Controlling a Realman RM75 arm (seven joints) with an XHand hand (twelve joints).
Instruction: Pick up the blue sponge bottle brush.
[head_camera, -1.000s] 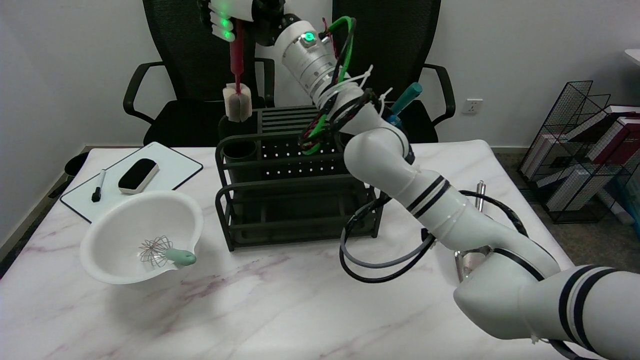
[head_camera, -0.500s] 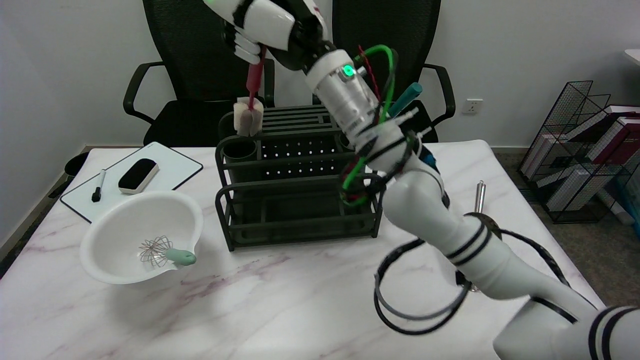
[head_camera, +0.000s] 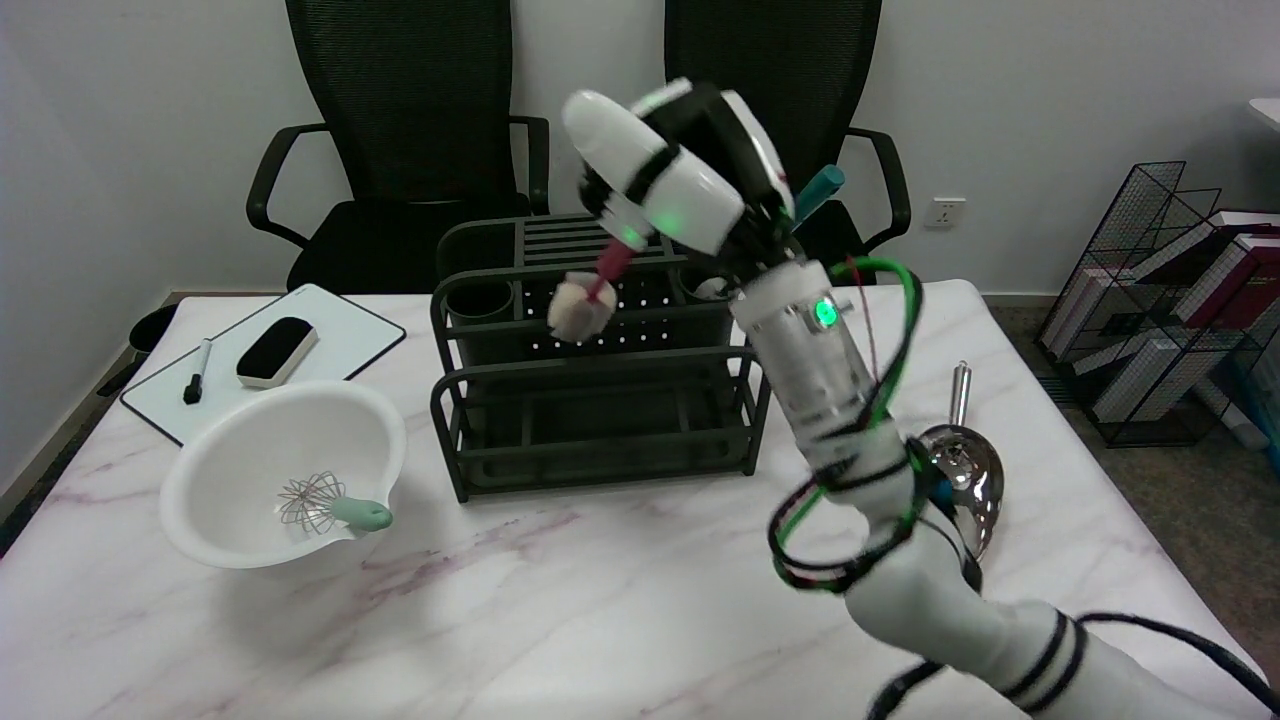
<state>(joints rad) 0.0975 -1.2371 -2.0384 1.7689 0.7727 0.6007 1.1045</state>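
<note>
Right hand (head_camera: 665, 185): upper centre of the frame, above the rack, fingers closed around the red handle of a brush (head_camera: 590, 298). That brush hangs tilted down and to the left, its pale sponge head in front of the rack's perforated back wall, clear of the table.

Blue brush (head_camera: 818, 192): a teal-blue handle shows, slanting up and to the right just behind the hand, at the rack's right rear corner. Its lower part is hidden by the arm; its pale sponge head shows in the rack's right rear cup.

Dish rack (head_camera: 590, 420): dark green, centre of the frame, standing on the marble table (head_camera: 500, 620), with a round cup holder at its left rear.

White bowl (head_camera: 285, 470): lower left, holding a wire whisk (head_camera: 325, 505) with a mint-green handle.

Whiteboard (head_camera: 335, 335): left, behind the bowl, carrying a black eraser (head_camera: 276, 350) and a black marker (head_camera: 197, 372).

Metal ladle (head_camera: 965, 470): right of the arm, on the table, handle pointing away.

Two black chairs (head_camera: 400, 130): behind the table.

Wire bookrack (head_camera: 1170, 300): far right, on the floor.
</note>
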